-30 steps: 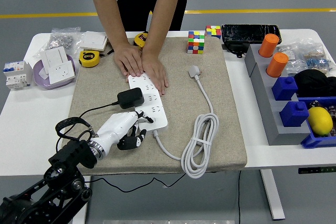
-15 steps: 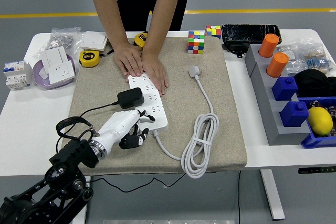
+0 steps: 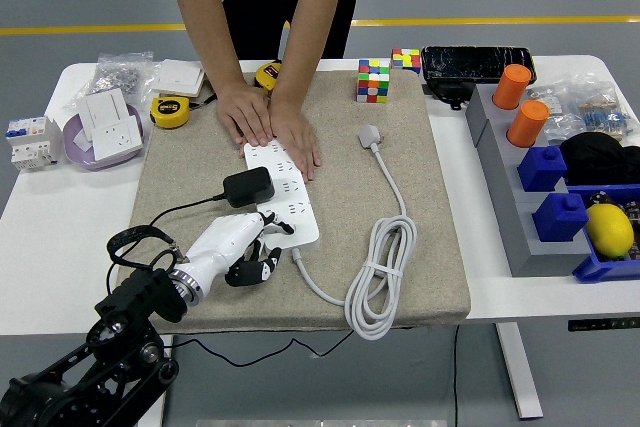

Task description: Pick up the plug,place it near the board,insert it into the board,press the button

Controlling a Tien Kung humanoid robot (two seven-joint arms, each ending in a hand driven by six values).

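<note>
A white power strip (image 3: 285, 194) lies lengthwise on the beige mat (image 3: 400, 147). A black plug adapter (image 3: 248, 187) sits in its left side, its black cord trailing off to the left. My left hand (image 3: 250, 247), white with black fingertips, rests at the strip's near end with fingers curled, one fingertip (image 3: 283, 229) touching the strip's near corner. A person's two hands (image 3: 270, 122) press flat on the strip's far end. The strip's own white cable (image 3: 380, 267) lies coiled to the right, ending in a white plug (image 3: 371, 135).
Two tape measures (image 3: 170, 110), a purple bowl with white sockets (image 3: 105, 137) and a circuit breaker (image 3: 28, 142) lie at the left. Puzzle cubes (image 3: 374, 80) and a black case (image 3: 475, 62) sit at the back. A grey rack with orange and blue blocks (image 3: 525, 147) stands at the right.
</note>
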